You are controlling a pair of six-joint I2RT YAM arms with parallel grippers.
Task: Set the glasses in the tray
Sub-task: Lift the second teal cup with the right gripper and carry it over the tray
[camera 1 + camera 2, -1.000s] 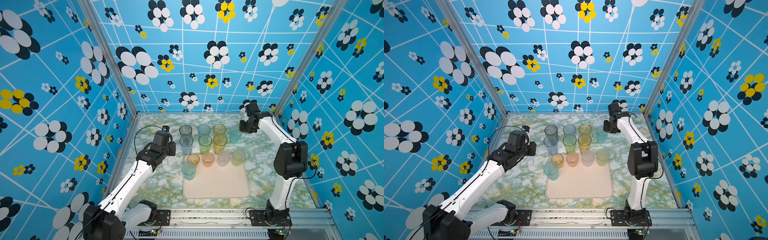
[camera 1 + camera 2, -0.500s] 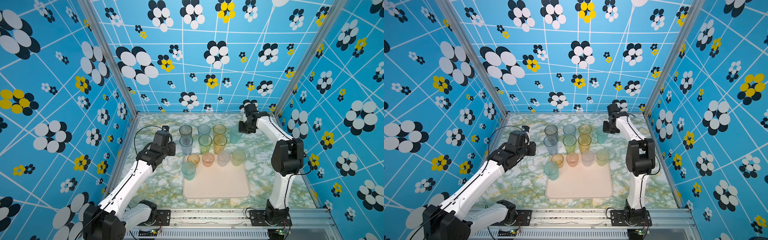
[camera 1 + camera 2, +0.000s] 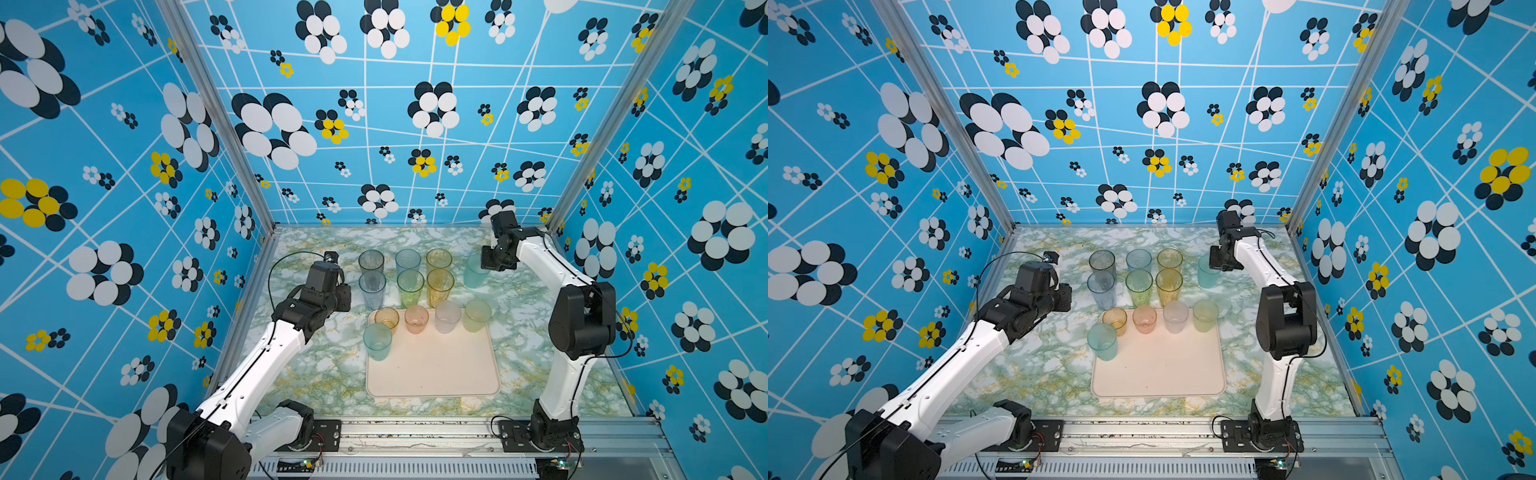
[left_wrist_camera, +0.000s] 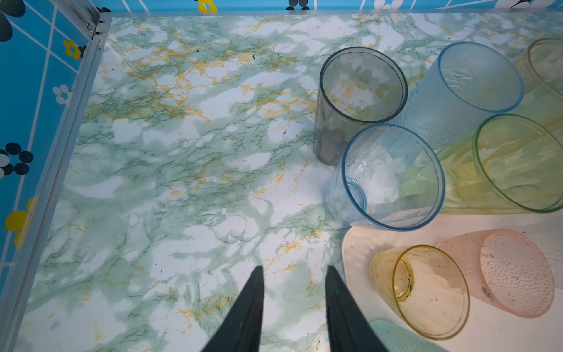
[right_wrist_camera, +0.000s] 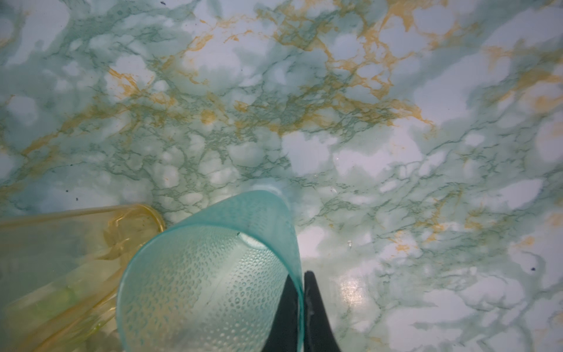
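Grasp step. Right gripper [image 5: 301, 274] clenched on the teal tumbler [image 5: 213, 274] wall (one finger inside, one outside), off the tray [image 3: 432, 365], beyond its far right corner. Left gripper [image 4: 292, 269] parted, empty. Next move probably calls for a straight lift clear of the amber tumbler [image 5: 76, 259].

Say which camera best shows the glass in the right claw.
Right wrist view: the teal glass looms large, wall pinched by the right gripper. Both top views show it small; left wrist view misses it.
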